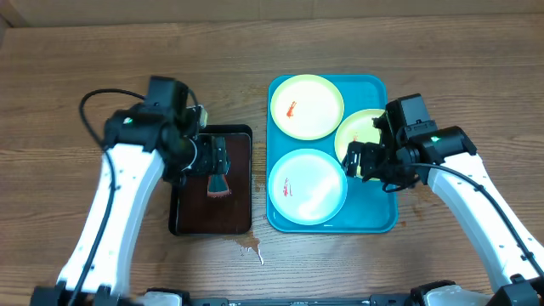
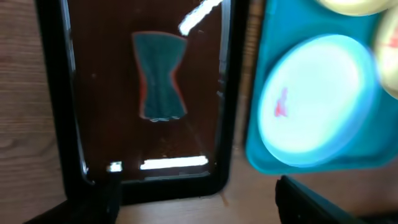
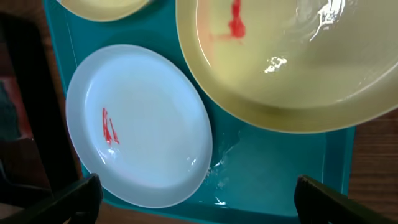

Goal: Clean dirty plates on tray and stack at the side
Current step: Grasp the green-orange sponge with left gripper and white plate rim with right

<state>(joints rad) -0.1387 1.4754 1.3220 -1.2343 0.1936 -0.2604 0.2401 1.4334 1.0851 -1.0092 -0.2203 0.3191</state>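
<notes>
The turquoise tray [image 1: 374, 217] holds three plates. A yellow-green plate [image 1: 306, 106] with a red smear lies at the back left. A second yellow-green plate [image 1: 357, 127] lies at the right, partly under my right gripper [image 1: 367, 161]. A blue-white plate [image 1: 308, 185] with a red smear lies at the front. In the right wrist view my right gripper [image 3: 199, 202] is open and empty above the tray [image 3: 273, 168], between the blue-white plate [image 3: 140, 124] and the yellow-green plate [image 3: 292, 62]. My left gripper [image 1: 212, 158] [image 2: 199, 205] is open and empty over the dark tray.
A dark brown-black tray [image 1: 183, 217] [image 2: 56, 93] lies left of the turquoise tray, with a teal sponge [image 1: 219, 185] [image 2: 160, 84] lying in it. A small wet spot [image 1: 249, 248] marks the wood in front of it. The left wrist view also shows the blue-white plate [image 2: 317, 99].
</notes>
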